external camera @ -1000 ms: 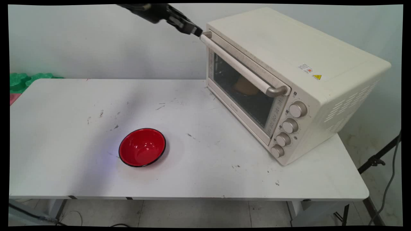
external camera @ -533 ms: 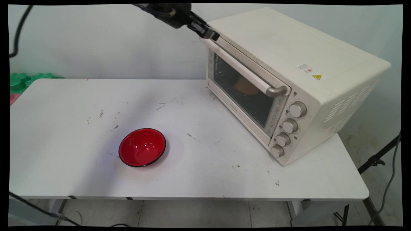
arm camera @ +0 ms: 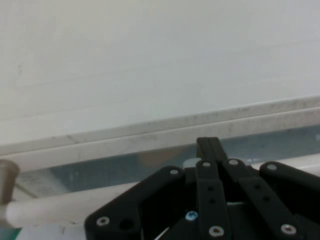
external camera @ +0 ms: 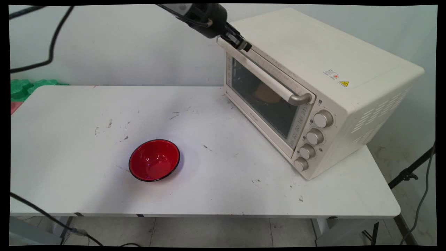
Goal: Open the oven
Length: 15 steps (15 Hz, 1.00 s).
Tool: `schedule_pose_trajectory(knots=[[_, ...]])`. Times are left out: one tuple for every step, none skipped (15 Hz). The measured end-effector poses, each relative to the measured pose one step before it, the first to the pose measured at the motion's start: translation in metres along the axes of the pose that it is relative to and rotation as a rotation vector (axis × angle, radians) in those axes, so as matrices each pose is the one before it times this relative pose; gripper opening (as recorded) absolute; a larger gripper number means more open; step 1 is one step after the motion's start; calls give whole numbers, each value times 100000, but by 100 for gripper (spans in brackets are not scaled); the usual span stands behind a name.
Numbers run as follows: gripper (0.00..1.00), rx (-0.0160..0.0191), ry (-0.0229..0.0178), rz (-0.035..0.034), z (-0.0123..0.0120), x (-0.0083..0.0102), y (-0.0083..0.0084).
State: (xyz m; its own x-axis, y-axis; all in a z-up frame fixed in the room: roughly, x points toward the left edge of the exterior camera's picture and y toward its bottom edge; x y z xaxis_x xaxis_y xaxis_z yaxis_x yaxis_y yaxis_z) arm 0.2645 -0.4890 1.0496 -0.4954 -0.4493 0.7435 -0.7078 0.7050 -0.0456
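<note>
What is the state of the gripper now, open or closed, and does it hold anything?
Gripper: closed, fingers pressed together, holding nothing, its tip at the top edge of the oven door above the handle.

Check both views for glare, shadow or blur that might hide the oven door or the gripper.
Main view: even light, soft shadows on the table; the oven door glass is dark, showing only a dim brownish shape inside. Hand view: the gripper is sharp, fingers together; the door handle is slightly soft; no glare.
</note>
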Motion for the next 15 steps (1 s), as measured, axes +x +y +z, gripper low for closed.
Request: schedule_pose_trajectory(knots=[[0,41,-697,-211,433,177,171],[0,5,-583,-241,373,218,186],[0,95,-523,-306,262,113,112],[0,41,-330,-154,224,98,66],[0,-47,-514,-175,380,150,105],[0,-7,-576,-192,390,132,117],[0,-21,-596,-149,375,118,122],[0,53,-476,-174,256,53,78],[0,-39,-597,-159,328,61,110],[0,-66,-567,-95,303,47,104],[0,-88,-428,-19,251,54,105],[0,-43,-480,-90,231,20,99],[0,0,-447,-12,198,0,89],[0,-2,-372,60,147,-15,72],[0,9,-502,51,134,-88,88]])
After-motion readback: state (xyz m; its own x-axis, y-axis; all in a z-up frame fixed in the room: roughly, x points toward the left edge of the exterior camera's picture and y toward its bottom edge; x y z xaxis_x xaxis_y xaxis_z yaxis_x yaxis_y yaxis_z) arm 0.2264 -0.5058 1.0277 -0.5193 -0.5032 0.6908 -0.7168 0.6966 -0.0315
